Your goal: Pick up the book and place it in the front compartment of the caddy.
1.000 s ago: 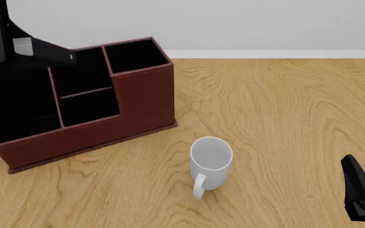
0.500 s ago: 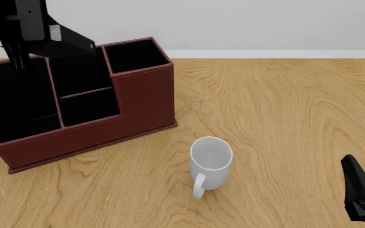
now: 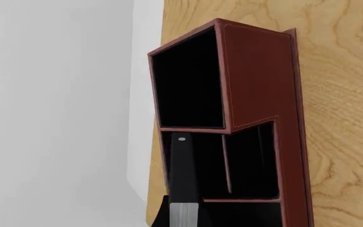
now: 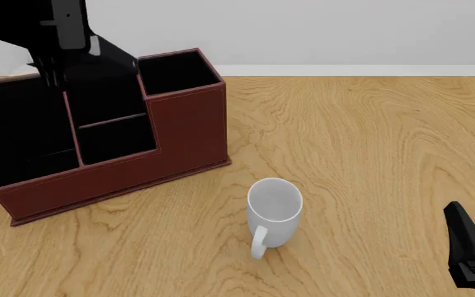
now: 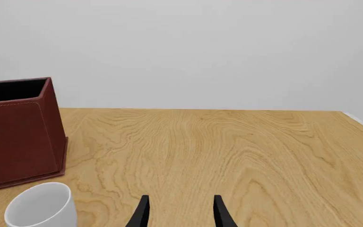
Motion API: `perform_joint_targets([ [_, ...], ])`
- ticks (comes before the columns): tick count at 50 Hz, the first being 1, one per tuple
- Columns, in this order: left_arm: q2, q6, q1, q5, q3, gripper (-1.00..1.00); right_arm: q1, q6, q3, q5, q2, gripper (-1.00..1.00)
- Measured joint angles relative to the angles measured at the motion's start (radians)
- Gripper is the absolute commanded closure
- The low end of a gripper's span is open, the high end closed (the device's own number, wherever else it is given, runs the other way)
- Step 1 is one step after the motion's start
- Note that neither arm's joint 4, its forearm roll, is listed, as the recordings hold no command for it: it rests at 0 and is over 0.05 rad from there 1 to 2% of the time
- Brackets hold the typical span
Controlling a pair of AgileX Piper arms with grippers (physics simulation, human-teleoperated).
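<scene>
The left gripper (image 4: 56, 74) is hanging over the back of the caddy (image 4: 184, 133), dark against the black lining, so whether its jaws are closed cannot be told from the front view. In the left wrist view a thin black slab with a pale grey ribbed edge, seemingly the book (image 3: 183, 189), is running out along the fingers' line and reaching over the middle compartments, which suggests the gripper is clamping it, the dark fingertips showing on both sides of it at the bottom edge. The caddy is sitting on the left part of the table (image 4: 370, 142), its tall square compartment at the far right corner and its lower, wider compartments stepping down toward the camera. A white mug (image 4: 272, 213) is standing upright on the wood just in front of the caddy's right end, apart from it, handle toward the camera. The right gripper (image 5: 179, 215) is resting low at the near right edge of the table, well apart from everything, its two fingers set narrowly apart and holding nothing. The table is showing a warm, strongly swirled wood grain, and a plain pale grey wall (image 5: 200, 47) is closing the room behind it.
</scene>
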Motion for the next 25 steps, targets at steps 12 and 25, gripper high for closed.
perform_joint_targets([
  [12, 0.022, -0.017, 0.001, 0.014, -0.008, 1.0, 0.0, 0.0, 0.0, 0.0, 0.0, -1.0],
  [25, 0.034, -0.019, 0.025, 0.004, -0.014, 1.0, 0.0, 0.0, 0.0, 0.0, 0.0, -1.0],
])
